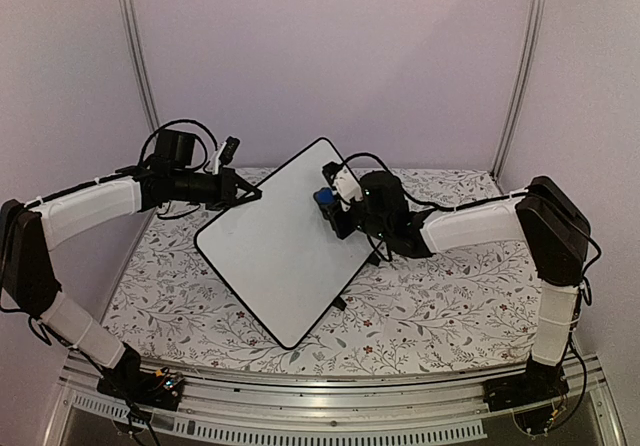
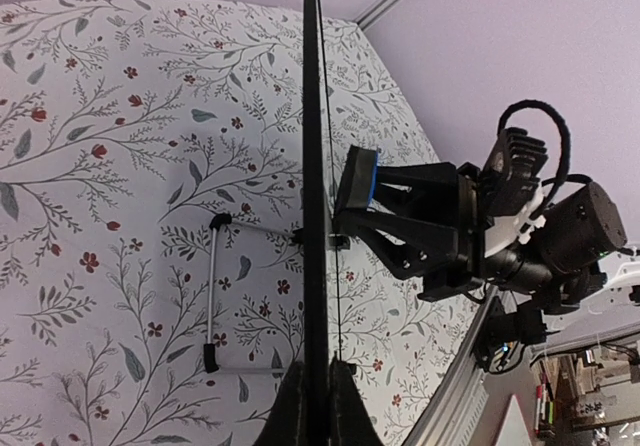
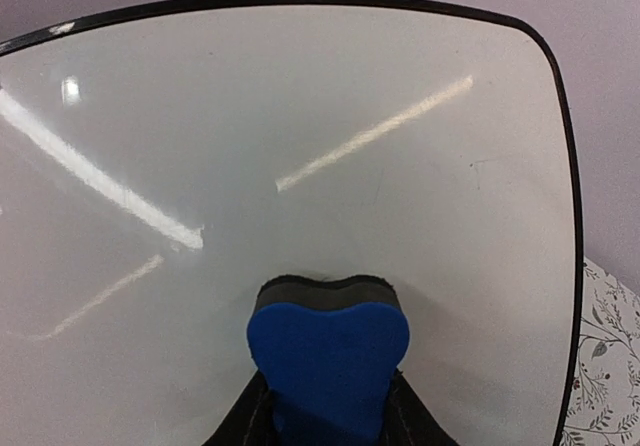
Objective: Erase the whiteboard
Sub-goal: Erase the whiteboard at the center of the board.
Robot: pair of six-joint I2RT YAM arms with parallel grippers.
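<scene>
The wipe is in hand: the left pincer (image 1: pixel 254 194), clamped shut on the edge of the whiteboard (image 1: pixel 285 256), holds it tilted over the counter (image 1: pixel 440 306), while the right pincer (image 1: pixel 335 204), closed narrowly on the eraser (image 3: pixel 328 351), faces its nearly clean surface and next likely needs firm, even sweeps.
</scene>
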